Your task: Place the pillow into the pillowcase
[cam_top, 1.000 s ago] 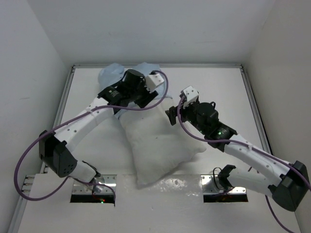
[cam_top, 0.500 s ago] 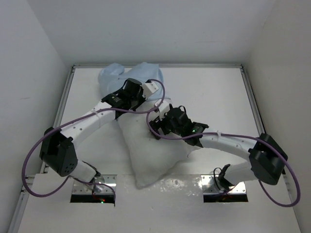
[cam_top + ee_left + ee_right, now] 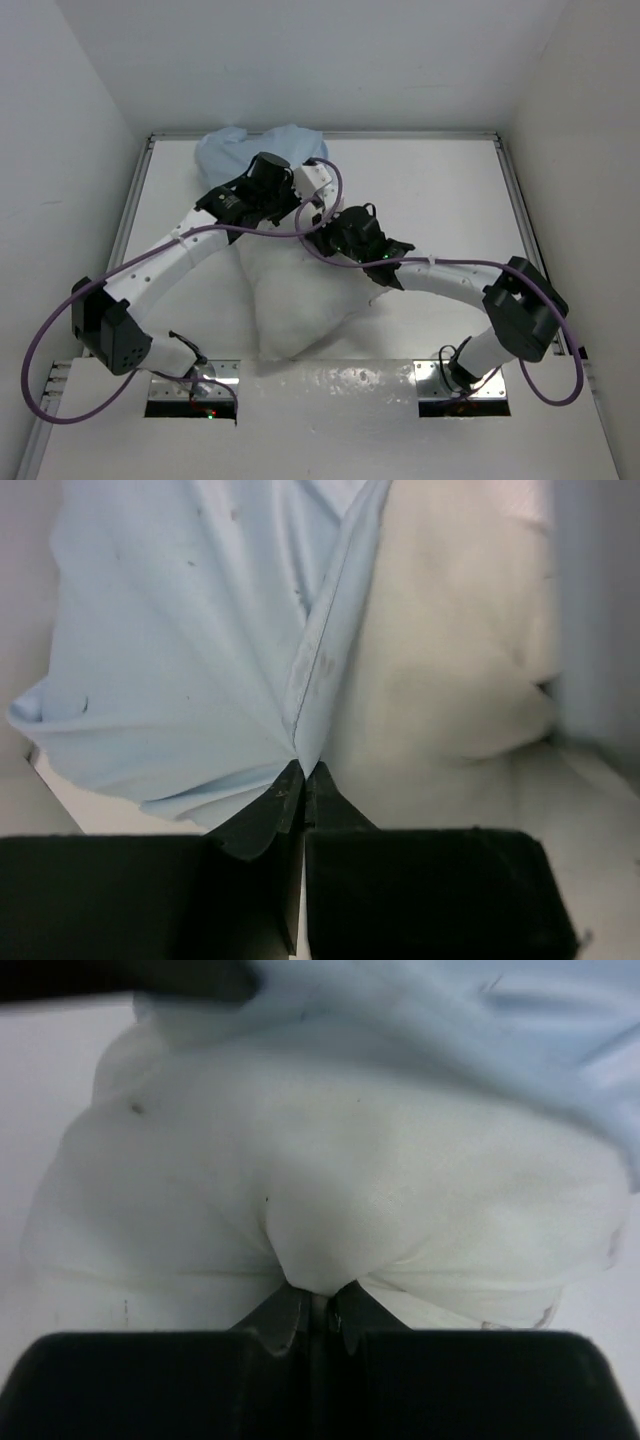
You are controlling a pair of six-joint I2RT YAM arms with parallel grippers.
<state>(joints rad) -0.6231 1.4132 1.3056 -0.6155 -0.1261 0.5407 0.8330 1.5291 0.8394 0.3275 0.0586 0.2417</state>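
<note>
- The pillow point(image 3: 300, 300) is a plump white rectangle lying askew on the white tabletop point(image 3: 440, 190), with one corner pointing toward the arm bases.
- Its fabric is matte off-white and faintly speckled, and it puckers where it is pinched.
- The pillowcase point(image 3: 225, 150) is thin, light blue cloth with tiny dark specks. It sits crumpled at the pillow's far end and overlaps it there, with folds fanning out from one gathered edge.
- The left claw point(image 3: 303, 775) is closed tight on that blue edge, just beside the pillow.
- The right claw point(image 3: 318, 1305) is closed too, pinching a tuck of pillow fabric.
- Both arms, wound with purple cables point(image 3: 60, 320), cross above the pillow's far half and hide it from overhead.
</note>
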